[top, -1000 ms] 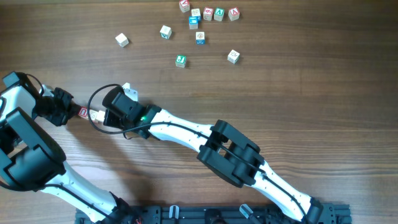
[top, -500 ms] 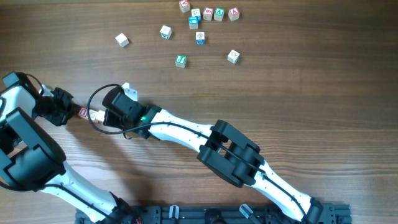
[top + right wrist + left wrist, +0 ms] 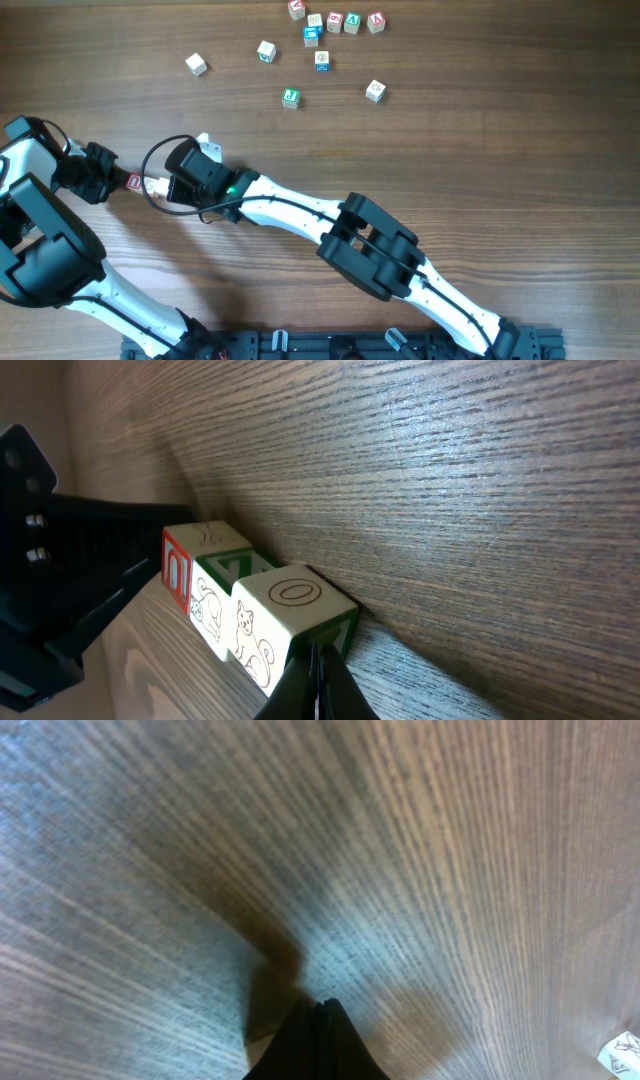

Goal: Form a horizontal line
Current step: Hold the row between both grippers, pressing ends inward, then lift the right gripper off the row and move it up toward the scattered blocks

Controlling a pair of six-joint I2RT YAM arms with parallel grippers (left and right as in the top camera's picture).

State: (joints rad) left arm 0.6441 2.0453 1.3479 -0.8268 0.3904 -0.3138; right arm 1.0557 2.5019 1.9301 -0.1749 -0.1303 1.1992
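**Squaring up the row between my two closed grippers**

My left gripper [image 3: 118, 181] sits at the left edge of the overhead frame, fingers pinched together on nothing. Its own wrist view shows the dark tips meeting over bare wood. It stands as a blunt stop at the left end of the horizontal line [image 3: 140, 182], which lies on the table [image 3: 480, 140] just right of it, in the left middle of the frame.

The right wrist view shows that line best. There are three letter cubes side by side: a red-faced cube [image 3: 177, 570] nearest the left gripper, a green Z cube [image 3: 226, 572] in the middle, and an O cube [image 3: 292, 608] nearest my right gripper [image 3: 318, 678]. The right gripper's fingers are also closed and empty, with the tips at the O cube's outer side.

I judge this to be the tidying step, with the row built and being squeezed straight from both ends. From overhead its long axis runs left to right across the frame and looks close to level. I cannot tell whether every face sits flush.

The next move calls for backing both tips off along the row's axis, without dragging an end cube sideways. The loose cubes [image 3: 290, 97] lie well apart, up in the top middle of the frame.
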